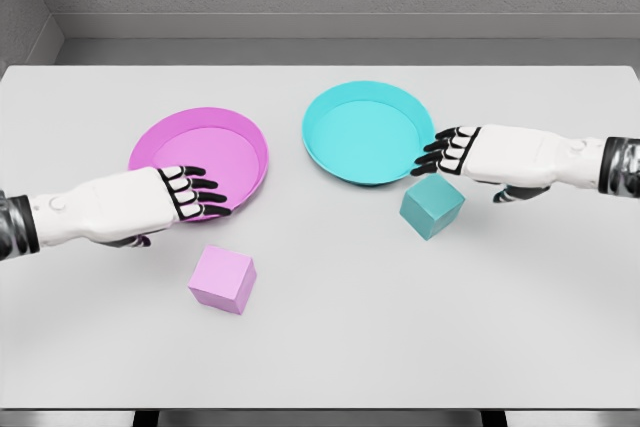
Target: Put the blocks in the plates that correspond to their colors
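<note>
The pink block [222, 279] sits on the desk [400, 327] just below the pink plate [200, 160], and the teal block [432, 205] sits by the teal plate [366, 132]. Both the left hand [180, 193] and right hand [465, 151] have straight, empty fingers over the plate rims; reaching down, they might bump a plate or knock a block away

Bright even light, soft shadows, sharp render
</note>
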Motion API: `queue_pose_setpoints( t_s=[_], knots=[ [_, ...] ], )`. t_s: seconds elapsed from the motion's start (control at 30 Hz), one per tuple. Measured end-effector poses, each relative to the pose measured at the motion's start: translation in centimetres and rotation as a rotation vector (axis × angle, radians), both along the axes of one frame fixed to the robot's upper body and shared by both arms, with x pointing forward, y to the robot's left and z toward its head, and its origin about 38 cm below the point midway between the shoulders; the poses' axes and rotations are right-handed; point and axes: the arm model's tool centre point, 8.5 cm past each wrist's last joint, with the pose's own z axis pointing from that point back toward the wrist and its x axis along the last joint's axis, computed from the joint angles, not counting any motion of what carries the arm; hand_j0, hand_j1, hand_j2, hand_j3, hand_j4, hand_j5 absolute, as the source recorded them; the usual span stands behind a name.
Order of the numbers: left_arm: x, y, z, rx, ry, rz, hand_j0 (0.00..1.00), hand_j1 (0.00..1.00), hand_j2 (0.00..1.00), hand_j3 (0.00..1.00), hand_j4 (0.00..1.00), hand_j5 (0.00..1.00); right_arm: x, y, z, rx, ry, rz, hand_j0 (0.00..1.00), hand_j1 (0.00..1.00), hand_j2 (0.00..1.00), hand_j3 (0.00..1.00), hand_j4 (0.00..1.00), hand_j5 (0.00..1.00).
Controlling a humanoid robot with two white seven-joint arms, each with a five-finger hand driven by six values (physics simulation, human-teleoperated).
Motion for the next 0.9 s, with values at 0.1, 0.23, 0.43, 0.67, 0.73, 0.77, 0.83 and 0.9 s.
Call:
queue_pose_setpoints(
  t_s=[0.1,0.23,0.43,0.67,0.73,0.77,0.83,0.9],
  knots=[
    [-0.3,0.1,-0.3,-0.018,0.027,0.003,1.0,1.0,1.0,1.0,1.0,1.0,0.0,0.4,-0.4,-0.027,0.018,0.014,1.0,1.0,1.0,1.0,1.0,1.0],
    [-1.1,0.6,-1.1,-0.039,0.078,0.012,1.0,1.0,1.0,1.0,1.0,1.0,1.0,1.4,-0.3,-0.046,0.016,0.031,1.0,1.0,1.0,1.0,1.0,1.0],
    [-1.7,1.3,-1.3,-0.065,0.129,0.029,1.0,1.0,1.0,1.0,1.0,1.0,1.2,2.0,-1.4,-0.065,0.047,0.042,0.99,0.99,0.99,0.99,0.99,0.99],
    [-1.9,1.5,-1.2,-0.09,0.153,0.033,1.0,1.0,1.0,1.0,1.0,1.0,1.4,2.4,-1.3,-0.088,0.05,0.058,0.99,0.99,0.99,0.99,0.99,0.99],
    [-1.9,1.4,-1.3,-0.093,0.157,0.032,1.0,1.0,1.0,1.0,1.0,1.0,1.3,2.7,-1.7,-0.09,0.057,0.065,0.99,0.99,0.99,0.99,0.99,0.99],
    [-2.0,1.4,-1.5,-0.096,0.162,0.032,1.0,1.0,1.0,1.0,1.0,1.0,1.3,2.9,-1.8,-0.093,0.06,0.069,0.99,0.99,0.99,0.99,0.99,0.99],
    [-2.1,1.3,-1.6,-0.102,0.168,0.032,1.0,1.0,1.0,1.0,1.0,1.0,1.3,3.2,-2.1,-0.099,0.07,0.077,0.99,0.99,0.99,0.99,0.99,0.99],
    [-2.2,1.2,-1.8,-0.11,0.176,0.033,1.0,1.0,1.0,1.0,1.0,1.0,1.3,3.4,-2.4,-0.102,0.077,0.082,0.99,0.99,0.99,0.99,0.99,0.99]
  ],
)
